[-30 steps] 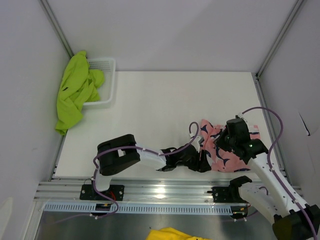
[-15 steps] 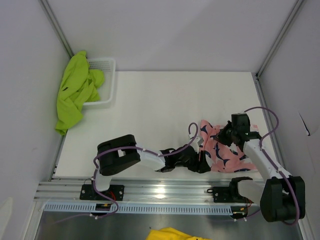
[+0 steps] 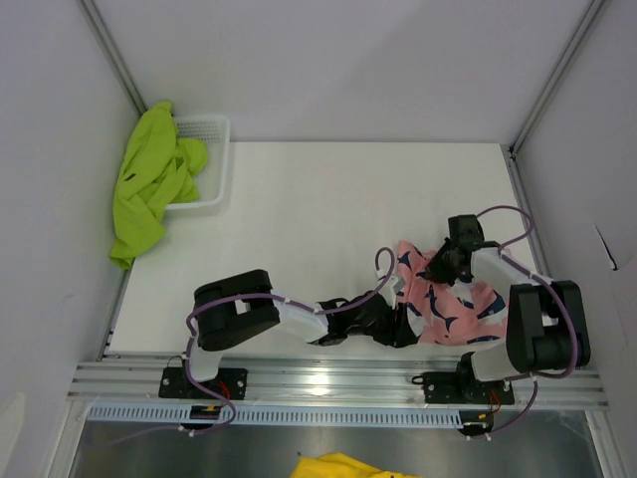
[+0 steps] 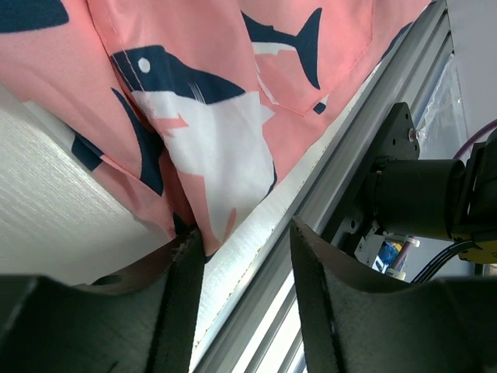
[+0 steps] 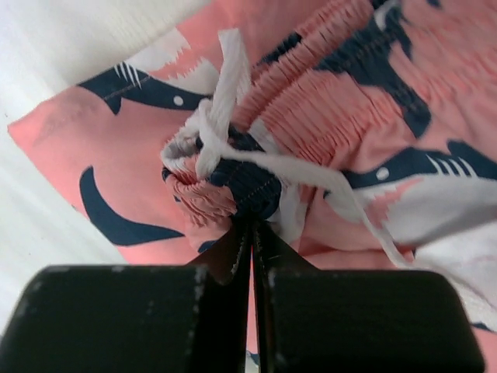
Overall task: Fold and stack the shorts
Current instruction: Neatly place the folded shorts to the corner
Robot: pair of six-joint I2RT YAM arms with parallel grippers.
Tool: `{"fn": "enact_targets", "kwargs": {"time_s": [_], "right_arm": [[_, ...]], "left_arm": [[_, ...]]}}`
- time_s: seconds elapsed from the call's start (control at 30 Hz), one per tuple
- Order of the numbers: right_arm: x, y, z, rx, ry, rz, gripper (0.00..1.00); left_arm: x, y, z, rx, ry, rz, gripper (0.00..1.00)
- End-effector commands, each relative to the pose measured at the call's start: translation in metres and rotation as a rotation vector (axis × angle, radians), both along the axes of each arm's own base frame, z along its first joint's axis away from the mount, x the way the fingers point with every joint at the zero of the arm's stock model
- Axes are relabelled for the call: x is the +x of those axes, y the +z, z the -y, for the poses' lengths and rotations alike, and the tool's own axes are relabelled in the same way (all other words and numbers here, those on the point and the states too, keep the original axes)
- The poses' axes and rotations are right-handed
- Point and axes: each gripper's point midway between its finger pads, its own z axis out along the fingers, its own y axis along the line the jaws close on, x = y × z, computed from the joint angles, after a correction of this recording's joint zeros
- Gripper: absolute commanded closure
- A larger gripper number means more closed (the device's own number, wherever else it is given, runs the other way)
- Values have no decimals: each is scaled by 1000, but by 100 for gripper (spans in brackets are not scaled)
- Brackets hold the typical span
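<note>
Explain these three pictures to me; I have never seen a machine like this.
Two robot arms are bolted to the near edge of a white table. The wide picture looks down from above; the other two come from a camera on each wrist. Pink shorts printed with sharks lie near the arms. Green shorts hang over a white basket in the far left corner. The right claw is shut, pinching the pink shorts' waistband. The left claw is open at their edge, clamping nothing.

Right gripper (image 5: 251,227) clamped on pink shorts (image 5: 109,155) waistband (image 5: 342,47), white drawstring (image 5: 229,62) alongside
</note>
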Motion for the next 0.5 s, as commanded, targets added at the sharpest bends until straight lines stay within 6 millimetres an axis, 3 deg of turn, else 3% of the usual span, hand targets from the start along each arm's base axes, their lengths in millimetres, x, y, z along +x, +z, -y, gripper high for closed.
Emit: {"fn": "enact_targets", "kwargs": {"time_s": [0.0,0.33,0.47], "right_arm": [[37,11,4,-32,0,80,100],[59,1,7,-42,-19,57,100],[62,0,12,-73,-13,50,100]], "left_arm": [[-12,20,2,-53,-42,7,51],[-23,15,-7,-57,-60,-19,66],[-27,26,-10,-79,-72,-19,67]]}}
